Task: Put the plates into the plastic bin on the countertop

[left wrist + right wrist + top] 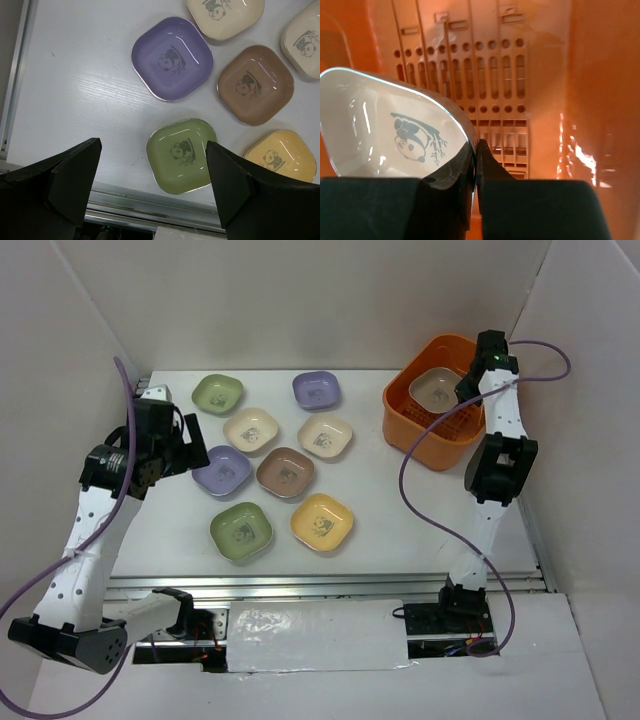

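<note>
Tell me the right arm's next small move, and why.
Probably ease down slightly and open the right jaws. They are shut on the rim of the pale plate, which hangs tilted inside the orange bin, over its slotted bottom, so it looks ready to release.

Near rim of the cream plate (395, 130) hidden behind the right tool (476, 154), probably a corner

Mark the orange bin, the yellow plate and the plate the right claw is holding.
orange bin (410, 436), top view, near outer wall
yellow plate (321, 523), top view, centre print
held plate (395, 135), right wrist view, panda print
</note>
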Available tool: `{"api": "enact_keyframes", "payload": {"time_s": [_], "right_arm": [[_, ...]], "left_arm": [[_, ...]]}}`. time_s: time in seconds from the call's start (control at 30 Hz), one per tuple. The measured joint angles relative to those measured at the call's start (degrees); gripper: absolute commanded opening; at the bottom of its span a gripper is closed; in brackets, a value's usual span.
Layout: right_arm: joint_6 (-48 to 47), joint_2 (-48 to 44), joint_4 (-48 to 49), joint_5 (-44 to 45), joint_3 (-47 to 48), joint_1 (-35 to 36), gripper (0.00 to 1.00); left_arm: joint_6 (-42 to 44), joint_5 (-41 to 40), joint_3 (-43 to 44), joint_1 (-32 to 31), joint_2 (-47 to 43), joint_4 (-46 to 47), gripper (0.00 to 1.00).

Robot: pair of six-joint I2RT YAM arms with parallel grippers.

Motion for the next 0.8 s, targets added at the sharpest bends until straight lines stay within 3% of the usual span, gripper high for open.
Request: {"api": "enact_keyframes", "payload": {"time_s": [0.07,0.13,0.17,0.37,0.43,0.47,0.63,0.8], "right_arm": [[-0.1,0.1,0.7,0.3,-0.4,0.7,0.09],[0.0,0.7,0.9,0.6,-0.3,1.3,0.20],[0.0,1.1,1.1,0.8,-0.3,1.5,0.41],[0.7,0.8,4.9,-0.5,-1.9,1.9,0.80],[0.8,-0.1,6.4,-1.5,-2.1,2.1,0.85],[0.7,-0.7,7.0,-2.1,-1.7,2.2,1.00],[0.1,-7.5,8.1,-3.0,2.3,4.2,1.00],[1.7,-31.8,10.3,-0.3,-11.2,13.4,1.00]], "left_arm": [[0.0,0.0,0.0,0.0,0.9,0.1,0.99],[0.0,0.0,0.0,-0.1,1.7,0.1,0.99],[0.0,0.0,0.0,-0.2,2.2,0.2,0.99],[0.3,0.1,0.0,-0.9,4.0,0.4,0.99],[0.3,0.2,0.0,-1.1,4.4,0.3,0.99],[0.4,0.2,0.0,-1.2,4.6,0.3,0.99],[0.9,0.2,0.0,-1.4,4.9,0.5,0.99],[-0.5,-0.8,0.1,-1.4,5.0,1.2,0.99]]}}
